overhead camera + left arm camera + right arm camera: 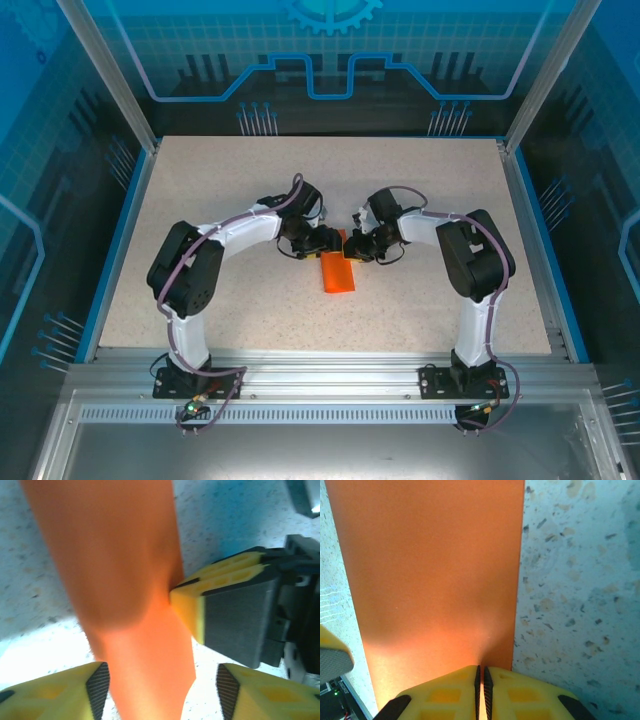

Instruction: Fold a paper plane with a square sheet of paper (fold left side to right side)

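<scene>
The orange-red sheet of paper [338, 274] lies in the middle of the table as a narrow folded rectangle. My right gripper [353, 243] is shut on its far end; in the right wrist view the yellow fingers [481, 680] pinch the paper [435, 565] close to its right edge. My left gripper [328, 240] faces it from the left and stands open. In the left wrist view the paper [125, 575] runs between that gripper's spread fingertips [162, 690], touching neither pad, and the right gripper's fingers [197, 605] clamp the sheet's edge.
The speckled table [200, 190] is bordered by a blue rim and aluminium frame posts. The two wrists nearly touch above the paper's far end. A tip of the left gripper's finger [332, 655] shows at the left edge of the right wrist view.
</scene>
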You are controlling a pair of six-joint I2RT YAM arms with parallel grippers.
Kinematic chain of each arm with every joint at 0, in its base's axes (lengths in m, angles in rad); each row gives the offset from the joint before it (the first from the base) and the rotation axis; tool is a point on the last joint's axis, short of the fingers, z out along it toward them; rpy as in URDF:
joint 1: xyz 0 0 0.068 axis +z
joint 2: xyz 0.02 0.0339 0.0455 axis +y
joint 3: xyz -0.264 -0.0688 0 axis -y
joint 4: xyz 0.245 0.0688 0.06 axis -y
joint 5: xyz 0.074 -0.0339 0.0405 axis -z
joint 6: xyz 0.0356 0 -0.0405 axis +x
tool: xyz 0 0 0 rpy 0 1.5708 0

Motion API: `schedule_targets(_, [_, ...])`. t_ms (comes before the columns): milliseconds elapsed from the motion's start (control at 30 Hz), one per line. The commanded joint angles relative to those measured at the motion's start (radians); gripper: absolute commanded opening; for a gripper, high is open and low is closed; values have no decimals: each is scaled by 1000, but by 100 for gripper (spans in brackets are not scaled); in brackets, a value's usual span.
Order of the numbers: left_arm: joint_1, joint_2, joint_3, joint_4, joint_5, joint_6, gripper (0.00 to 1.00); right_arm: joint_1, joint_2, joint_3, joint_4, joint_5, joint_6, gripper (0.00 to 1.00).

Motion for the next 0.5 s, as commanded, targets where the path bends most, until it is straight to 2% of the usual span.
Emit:
schedule_targets(0, [2,15,-12,46,71,-6,54,17,51,-3,-49,33,-17,14])
schedule_targets(100, [2,42,-13,69,94,-13,45,18,49,-2,-50,35,-18,14])
schedule_targets(233, [1,57,-15,89,108,-18,39,18,50,0,-54,37,-19,14])
schedule_targets(467, [2,77,-20,73,80,-10,38,19,52,4,-59,40,-20,14])
